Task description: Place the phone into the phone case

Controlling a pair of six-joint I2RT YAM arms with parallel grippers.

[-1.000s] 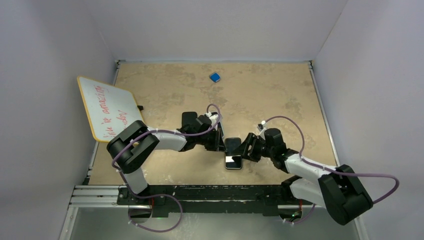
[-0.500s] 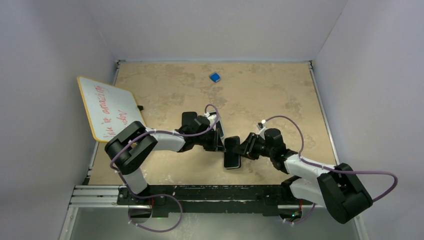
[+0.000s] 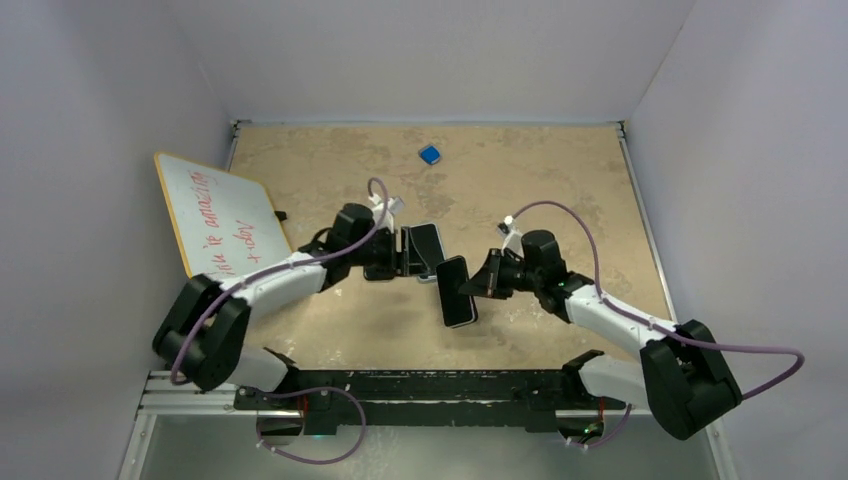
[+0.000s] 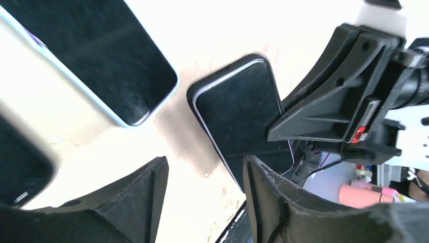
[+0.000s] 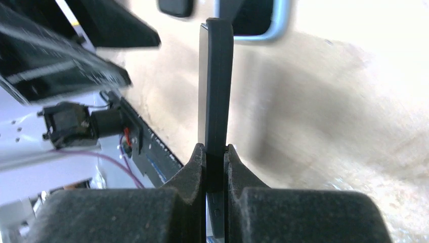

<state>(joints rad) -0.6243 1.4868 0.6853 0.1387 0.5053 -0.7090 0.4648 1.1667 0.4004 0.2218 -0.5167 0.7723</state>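
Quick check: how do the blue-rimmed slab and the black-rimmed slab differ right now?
The blue-rimmed slab lies free on the table ahead of the open left gripper; the black-rimmed slab is clamped in the right gripper. Rims: pale blue versus black. Both have dark glossy faces.

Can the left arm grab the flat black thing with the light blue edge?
Probably yes. The light-blue-edged slab lies just ahead of the left tool, its jaws open and empty. The right tool clamps a black-edged slab to one side.

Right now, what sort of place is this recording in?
Probably a lab robot cell: plain white walls box in a tan tabletop, two arms bolted to a metal rail, a handwritten whiteboard against the wall.
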